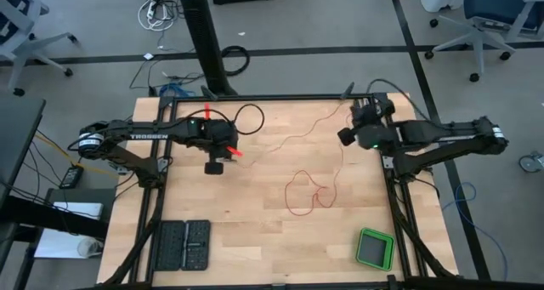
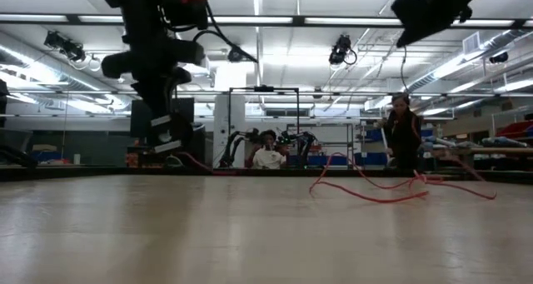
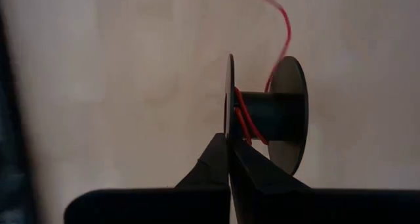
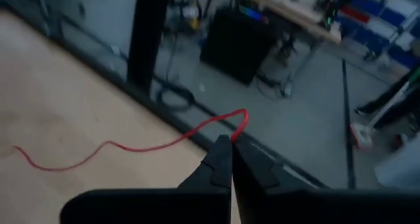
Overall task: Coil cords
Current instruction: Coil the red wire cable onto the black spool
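Note:
A thin red cord point(image 1: 306, 192) lies in loose loops on the wooden table point(image 1: 255, 239) and shows as red curls in the low view point(image 2: 375, 192). One stretch of it leads to a small black spool point(image 3: 275, 115) with a few turns wound on its core. My left gripper point(image 1: 214, 164) is shut on that spool, above the table's left half. Another stretch rises to my right gripper point(image 1: 344, 137), which is raised near the far right and shut on the cord point(image 4: 131, 147). My left gripper pinches the rim of one spool flange point(image 3: 230, 129) between its two fingers, coming steeply from above. The spool sits beyond the fingertips with its axle lying across them. Its cord point(image 3: 282, 27) trails away slack. My right gripper pinches the cord point(image 4: 240, 127) between its fingertips, held nearly level and well above the table. The cord makes a small bend just past the fingers. From there it falls slack onto the wood.
A green square box point(image 1: 374, 248) sits at the near right. Two black ribbed trays point(image 1: 183, 245) lie at the near left. A black post point(image 1: 208, 43) stands behind the far edge. People point(image 2: 268, 155) are in the room beyond the table.

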Tool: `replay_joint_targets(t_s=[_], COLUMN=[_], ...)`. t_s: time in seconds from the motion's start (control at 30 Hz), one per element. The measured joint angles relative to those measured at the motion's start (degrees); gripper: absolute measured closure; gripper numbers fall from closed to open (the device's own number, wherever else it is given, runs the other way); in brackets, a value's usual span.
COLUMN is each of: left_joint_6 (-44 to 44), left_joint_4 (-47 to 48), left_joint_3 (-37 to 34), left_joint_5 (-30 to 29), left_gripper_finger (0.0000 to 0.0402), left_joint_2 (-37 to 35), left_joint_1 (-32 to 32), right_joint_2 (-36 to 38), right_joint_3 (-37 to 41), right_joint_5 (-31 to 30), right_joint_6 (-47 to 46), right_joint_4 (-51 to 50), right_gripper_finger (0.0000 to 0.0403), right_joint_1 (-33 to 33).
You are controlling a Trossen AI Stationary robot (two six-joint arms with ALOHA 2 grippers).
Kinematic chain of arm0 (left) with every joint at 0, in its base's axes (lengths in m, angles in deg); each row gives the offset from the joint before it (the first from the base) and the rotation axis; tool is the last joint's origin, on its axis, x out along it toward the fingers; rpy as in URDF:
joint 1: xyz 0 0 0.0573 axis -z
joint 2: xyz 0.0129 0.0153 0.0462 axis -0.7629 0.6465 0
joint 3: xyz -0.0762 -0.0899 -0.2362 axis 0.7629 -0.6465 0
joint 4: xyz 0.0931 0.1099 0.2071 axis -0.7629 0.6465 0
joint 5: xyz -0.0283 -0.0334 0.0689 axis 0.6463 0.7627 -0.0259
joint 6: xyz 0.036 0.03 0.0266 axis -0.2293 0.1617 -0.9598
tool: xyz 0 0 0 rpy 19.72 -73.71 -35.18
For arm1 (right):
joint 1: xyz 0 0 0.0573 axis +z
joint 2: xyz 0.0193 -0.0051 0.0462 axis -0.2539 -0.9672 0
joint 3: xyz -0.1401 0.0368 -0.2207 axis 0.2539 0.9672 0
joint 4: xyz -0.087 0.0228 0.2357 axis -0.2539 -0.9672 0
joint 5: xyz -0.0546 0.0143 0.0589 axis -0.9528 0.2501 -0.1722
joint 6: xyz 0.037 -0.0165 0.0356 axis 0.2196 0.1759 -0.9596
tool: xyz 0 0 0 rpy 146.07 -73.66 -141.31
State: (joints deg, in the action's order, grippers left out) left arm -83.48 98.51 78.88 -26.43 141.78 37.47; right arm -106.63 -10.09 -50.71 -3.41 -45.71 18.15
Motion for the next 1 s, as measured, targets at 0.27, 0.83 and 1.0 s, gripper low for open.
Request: replay_joint_targets(t_s=[0.27,0.83,1.0], left_joint_6=[-19.41,-23.17,-23.07], left_joint_4=[0.28,-9.83,-11.13], left_joint_3=[-0.02,-0.02,-0.04], left_joint_5=[-13.26,-42.30,-46.02], left_gripper_finger=[0.0401,0.0401,0.0401], left_joint_2=[0.00,0.01,0.02], left_joint_1=[0.00,-5.90,-8.30], right_joint_2=[6.24,9.84,9.86], right_joint_3=[0.00,0.00,0.00], right_joint_5=[-5.73,25.00,34.54], right_joint_6=[22.69,43.74,45.33], right_joint_4=[18.18,47.53,50.72], right_gripper_finger=[0.0403,0.0403,0.0403], right_joint_1=[2.98,18.61,23.79])
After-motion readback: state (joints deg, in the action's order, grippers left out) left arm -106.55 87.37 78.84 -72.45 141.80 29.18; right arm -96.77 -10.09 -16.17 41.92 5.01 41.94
